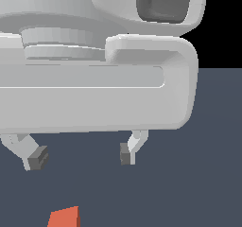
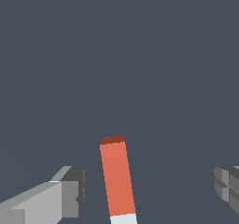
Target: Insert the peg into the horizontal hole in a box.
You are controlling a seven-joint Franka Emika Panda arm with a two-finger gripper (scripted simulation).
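Note:
The peg (image 2: 116, 176) lies flat on the dark floor, its orange-red half in full sight in the wrist view and only a sliver of its pale half showing at the picture's edge. In the exterior view just the orange-red end of the peg (image 1: 64, 217) pokes in at the lower edge. My gripper (image 1: 82, 156) hangs open above the floor, fingers wide apart, with nothing held; the peg lies below and between them. Grey pads (image 2: 77, 190) show at both sides in the wrist view. The box and its hole are out of view.
The large white body of the arm's hand (image 1: 94, 98) fills the upper part of the exterior view and blocks what lies behind it. Dark grey-blue floor (image 2: 140, 55) surrounds the peg.

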